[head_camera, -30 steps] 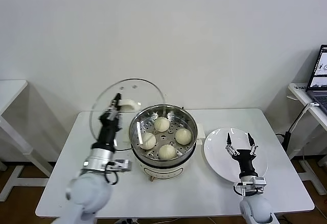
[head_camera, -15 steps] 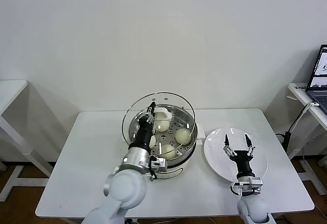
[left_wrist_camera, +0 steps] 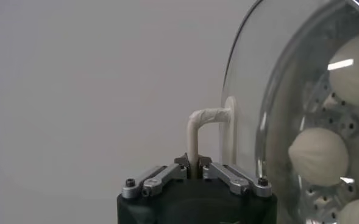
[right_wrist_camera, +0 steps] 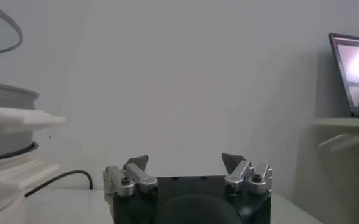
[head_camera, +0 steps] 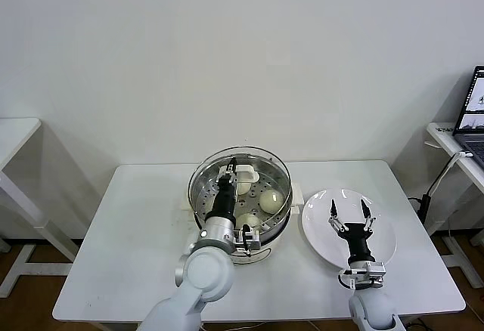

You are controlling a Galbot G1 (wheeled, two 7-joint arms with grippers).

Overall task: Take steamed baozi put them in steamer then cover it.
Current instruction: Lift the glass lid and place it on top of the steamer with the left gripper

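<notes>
The steamer (head_camera: 278, 225), a shiny steel pot on a white base, stands mid-table with steamed baozi (head_camera: 271, 199) on its perforated tray. My left gripper (head_camera: 231, 171) is shut on the cream handle (left_wrist_camera: 206, 119) of the glass cover (head_camera: 265, 172). The cover hangs tilted just over the pot's mouth. In the left wrist view the baozi (left_wrist_camera: 319, 155) show through the cover's glass (left_wrist_camera: 252, 91), and my left gripper (left_wrist_camera: 192, 161) pinches the handle's thin bar. My right gripper (head_camera: 348, 210) stands open above the white plate (head_camera: 318, 225), holding nothing; it shows too in its wrist view (right_wrist_camera: 185, 163).
The white plate lies to the right of the steamer. A laptop (head_camera: 475, 116) sits on a side table at the far right, and another white table (head_camera: 15, 131) stands at the far left. The steamer's white side handle (right_wrist_camera: 21, 119) shows in the right wrist view.
My left arm has carried the cover from the steamer's left side to above its mouth and lowered it. The right gripper has hardly moved.
</notes>
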